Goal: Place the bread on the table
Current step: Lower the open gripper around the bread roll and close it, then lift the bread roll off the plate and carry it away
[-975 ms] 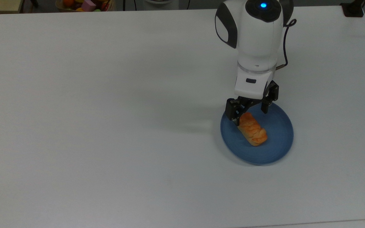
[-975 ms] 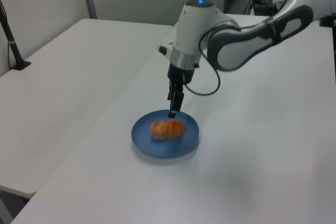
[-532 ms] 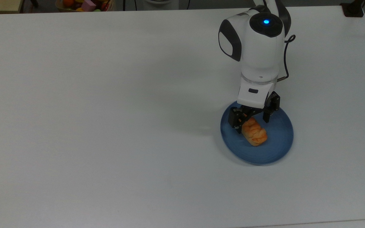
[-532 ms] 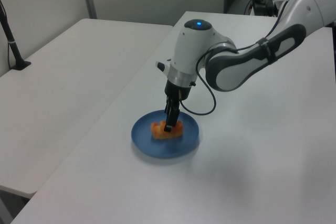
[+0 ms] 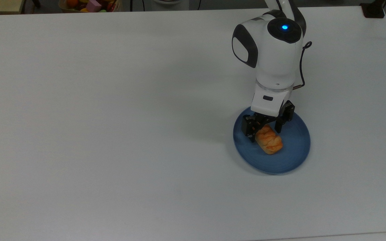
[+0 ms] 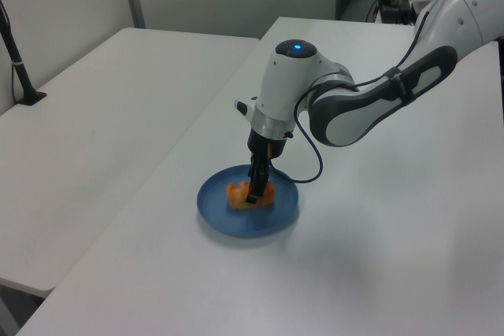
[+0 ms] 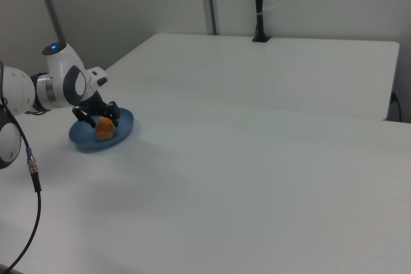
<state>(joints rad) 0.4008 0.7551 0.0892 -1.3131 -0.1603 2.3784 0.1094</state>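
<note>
The small oblong orange-golden bread (image 5: 268, 140) with a lumpy, glazed top lies on a round blue plate (image 5: 293, 150), toward the plate's half nearer the top view's left. The plate sits on the large plain white table (image 5: 112, 117), well toward the top view's right side.

The white robot arm (image 5: 271, 57) reaches down over the plate, and its black two-finger gripper (image 5: 266, 131) is lowered around the end of the bread that lies nearer the arm. In the top view one of the fingers (image 5: 248, 127) stands on the bread's left side and the other on its right, so the bun's end sits between them. The fingers are spread apart, slightly wider than the bun, and it is not possible to tell whether either one already touches the crust. The bread rests flat on the plate.

In the left view the gripper (image 6: 253, 193) slants down to the left onto the bread (image 6: 250, 195) at the middle of the plate (image 6: 216, 210). In the right view the gripper (image 7: 96, 119) straddles the bread (image 7: 104, 129) on the plate (image 7: 125, 126), which lies near the right view's left edge.
</note>
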